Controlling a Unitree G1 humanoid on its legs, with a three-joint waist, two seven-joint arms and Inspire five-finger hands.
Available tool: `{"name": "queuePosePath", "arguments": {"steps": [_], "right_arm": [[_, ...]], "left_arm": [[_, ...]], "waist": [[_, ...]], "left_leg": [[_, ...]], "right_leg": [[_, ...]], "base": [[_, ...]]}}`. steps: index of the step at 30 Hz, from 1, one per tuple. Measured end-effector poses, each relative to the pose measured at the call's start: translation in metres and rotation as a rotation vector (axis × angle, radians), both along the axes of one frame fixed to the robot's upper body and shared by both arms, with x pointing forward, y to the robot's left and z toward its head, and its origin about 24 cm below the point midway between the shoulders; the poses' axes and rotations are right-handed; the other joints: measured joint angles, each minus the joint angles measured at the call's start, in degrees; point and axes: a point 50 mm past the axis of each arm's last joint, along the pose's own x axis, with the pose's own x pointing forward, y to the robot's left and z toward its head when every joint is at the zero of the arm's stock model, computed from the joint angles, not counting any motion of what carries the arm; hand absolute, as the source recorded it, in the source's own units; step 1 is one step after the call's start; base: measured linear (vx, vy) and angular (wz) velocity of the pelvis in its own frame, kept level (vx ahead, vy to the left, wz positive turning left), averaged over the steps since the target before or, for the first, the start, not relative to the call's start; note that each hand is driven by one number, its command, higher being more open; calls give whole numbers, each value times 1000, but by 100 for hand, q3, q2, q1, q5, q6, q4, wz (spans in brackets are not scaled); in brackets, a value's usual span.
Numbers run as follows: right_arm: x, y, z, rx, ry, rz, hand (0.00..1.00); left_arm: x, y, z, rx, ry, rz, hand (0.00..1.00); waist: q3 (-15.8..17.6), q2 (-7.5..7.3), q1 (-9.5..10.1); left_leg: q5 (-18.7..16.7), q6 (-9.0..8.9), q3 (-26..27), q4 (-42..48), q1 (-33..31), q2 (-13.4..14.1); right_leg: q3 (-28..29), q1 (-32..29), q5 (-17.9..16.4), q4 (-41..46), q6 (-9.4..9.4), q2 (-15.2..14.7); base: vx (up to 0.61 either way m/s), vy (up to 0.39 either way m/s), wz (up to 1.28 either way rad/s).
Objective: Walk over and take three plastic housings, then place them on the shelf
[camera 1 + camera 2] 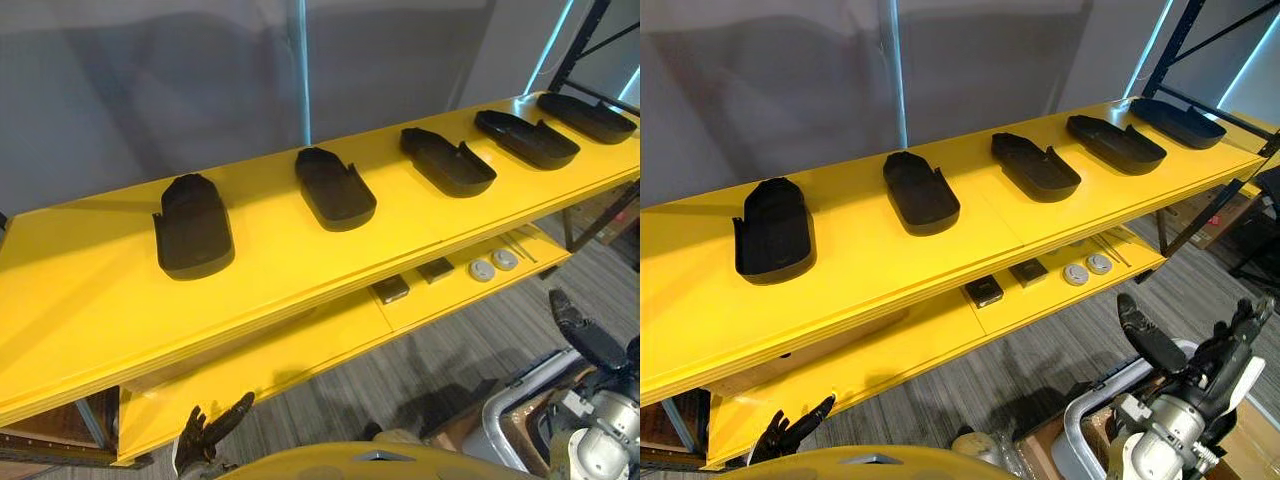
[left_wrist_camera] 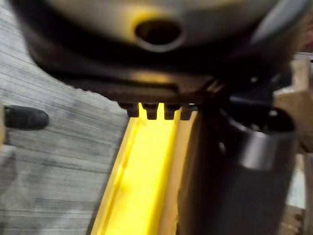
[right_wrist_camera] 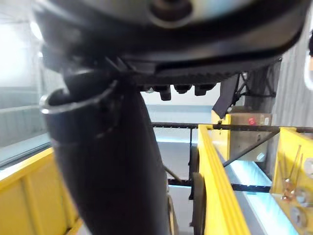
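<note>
Several black plastic housings lie in a row on the yellow shelf top (image 1: 90,290), open sides up: one at the left (image 1: 193,228), one in the middle (image 1: 335,188), others to the right (image 1: 447,160) out to the far end (image 1: 586,117). My left hand (image 1: 205,435) hangs low below the shelf's front edge at the left, fingers relaxed and holding nothing. My right hand (image 1: 1150,340) is low at the right, well short of the shelf, open and empty. In the wrist views, the left hand's fingers (image 2: 156,110) and the right hand's thumb (image 3: 112,161) hold nothing.
A lower yellow shelf (image 1: 300,350) carries two small dark blocks (image 1: 390,290) and two round grey discs (image 1: 482,270). A grey wall stands behind. A dark rack upright (image 1: 580,45) rises at the far right. A grey bin and cardboard (image 1: 1090,420) sit on the carpet by my right side.
</note>
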Motion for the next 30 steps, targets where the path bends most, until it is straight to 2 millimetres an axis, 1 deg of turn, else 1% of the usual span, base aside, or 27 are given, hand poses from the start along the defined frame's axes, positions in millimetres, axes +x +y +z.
{"name": "queuePosePath", "arguments": {"steps": [2, 5, 8, 9, 10, 11, 12, 13, 14, 15, 16, 17, 18, 19, 20, 21, 22, 23, 24, 25, 26, 27, 28, 29, 30], "right_arm": [[-5, 6, -5, 20, 13, -3, 100], [-7, 17, -12, 58, 21, 17, 100], [0, 30, -15, 88, 6, 60, 100], [9, 39, -15, 110, -11, 105, 100], [14, 44, -15, 121, -24, 127, 100], [28, 54, -15, 143, -51, 179, 100], [41, 63, -14, 158, -71, 230, 100], [59, 75, -13, 168, -91, 319, 100], [70, 84, -11, 165, -102, 392, 100], [77, 89, -8, 157, -114, 433, 100], [89, 98, -1, 138, -141, 510, 100], [93, 101, 2, 132, -148, 527, 100], [97, 105, 5, 127, -162, 543, 100], [97, 107, 10, 128, -182, 536, 100], [97, 107, 13, 129, -193, 533, 100], [94, 109, 16, 137, -197, 527, 100], [92, 111, 17, 143, -197, 529, 100], [85, 112, 18, 150, -197, 525, 100], [72, 111, 17, 162, -186, 506, 100], [65, 110, 15, 169, -171, 502, 100], [52, 108, 9, 179, -140, 496, 100], [41, 105, 2, 201, -104, 499, 100], [37, 104, 0, 214, -94, 502, 100], [34, 104, -2, 220, -82, 516, 100], [34, 105, -1, 219, -86, 528, 100]], "left_arm": [[-5, -5, -1, -11, 17, 14, 100], [-12, -12, -3, -24, 42, 31, 100], [-11, -14, -4, -34, 46, 26, 100], [-10, -13, -4, -38, 42, 21, 100], [-9, -13, -4, -39, 39, 21, 100], [-8, -10, -3, -40, 26, 32, 100], [-7, -9, -2, -41, 13, 48, 100], [-8, -7, -2, -42, 8, 61, 100], [-10, -8, -2, -49, 8, 78, 100], [-11, -10, -3, -56, 8, 82, 100], [-13, -16, -3, -71, 3, 84, 100], [-13, -18, -3, -74, -4, 84, 100], [-12, -19, -3, -81, -26, 76, 100], [-4, -20, -1, -100, -66, 58, 100], [1, -20, -1, -114, -94, 54, 100], [9, -15, 2, -113, -134, 27, 100], [14, -13, 4, -109, -153, 16, 100], [17, -12, 5, -108, -169, -3, 100], [19, -14, 6, -112, -179, -19, 100], [20, -14, 7, -110, -188, -26, 100], [25, -15, 9, -105, -204, -49, 100], [30, -14, 12, -92, -221, -74, 100], [34, -14, 14, -78, -228, -94, 100], [40, -16, 15, -69, -234, -120, 100], [45, -19, 17, -72, -241, -135, 100]], "waist": [[22, 37, 6], [29, 50, 28], [32, 40, 124], [23, 76, 168], [46, 62, 178], [85, 31, 212], [105, 9, 304], [141, -2, 467], [186, 3, 571], [222, 54, 632], [273, 189, 759], [284, 230, 790], [288, 257, 812], [346, 250, 838], [439, 187, 848], [594, 66, 892], [649, 11, 928], [781, -9, 921], [874, 10, 910], [901, -15, 907], [947, 1, 893], [986, 17, 889], [996, 9, 877], [993, 7, 856], [991, 19, 857]], "left_leg": [[-3, -3, 35, -5, 1, 16], [23, -19, 102, 4, 3, 49], [15, -29, 133, 12, 7, 58], [-11, -47, 89, 103, 11, 69], [-64, -46, 41, 202, 4, 81], [-209, 31, -91, 557, -82, 81], [-359, 164, -325, 925, -197, 113], [-592, 429, -852, 1475, -379, 148], [-761, 540, -1285, 1914, -549, 155], [-865, 597, -1563, 2178, -643, 157], [-1159, 656, -2082, 2681, -847, 147], [-1273, 684, -2245, 2764, -889, 136], [-1481, 640, -2488, 2752, -911, 127], [-1645, 458, -2535, 2662, -908, 115], [-1710, 366, -2532, 2659, -907, 79], [-1842, 287, -2470, 2726, -908, 4], [-1884, 312, -2392, 2815, -916, -34], [-2012, 368, -2254, 3048, -901, -67], [-2122, 428, -2110, 3245, -885, -100], [-2151, 468, -2003, 3298, -865, -120], [-2188, 549, -1763, 3260, -800, -63], [-2163, 614, -1498, 3202, -780, -23], [-2152, 630, -1397, 3200, -780, 9], [-2117, 672, -1174, 3182, -779, 84], [-2097, 680, -992, 3173, -764, 174]], "right_leg": [[-8, -2, -20, -3, -34, 7], [-28, 3, -10, -7, -21, 17], [-17, 6, -9, -37, -21, 29], [8, 35, -3, -70, -20, 46], [22, 38, -3, -73, -21, 58], [146, 17, 1, -64, -26, 112], [338, -19, 18, -55, -40, 147], [633, -70, 24, -61, -76, 185], [836, -111, 30, -38, -103, 230], [964, -138, 35, -10, -110, 269], [1195, -242, 34, 71, -109, 372], [1266, -307, 31, 122, -105, 419], [1296, -535, -11, 293, -60, 507], [1292, -794, -140, 671, 13, 566], [1291, -919, -216, 914, 55, 571], [1237, -1156, -232, 1336, 140, 581], [1193, -1223, -215, 1492, 153, 583], [1104, -1289, -160, 1651, 143, 583], [1076, -1298, -93, 1708, 147, 581], [1043, -1311, -35, 1700, 141, 560], [778, -1278, 148, 1454, 93, 494], [318, -1288, 159, 1373, -87, 332], [67, -1329, 106, 1519, -142, 274], [-362, -1349, -3, 1827, -301, 133], [-592, -1341, -115, 2141, -428, 29]], "base": [[1, -17, -2], [12, -8, 0], [40, -25, -3], [36, -25, -6], [19, -35, -17], [-4, -36, -44], [-16, -57, -94], [-18, -40, -121], [-12, -16, -113], [-39, 91, -108], [-44, 130, -83], [-106, 188, -77], [-123, 159, -36], [-122, 138, -25], [-128, 106, -30], [-109, 72, -47], [-142, 83, -86], [-167, 98, -102], [-186, 108, -100], [-291, 118, -97], [-281, 103, -95], [-267, 87, -92], [-181, 64, -89], [-136, 30, -82], [-146, 23, -104]]}}
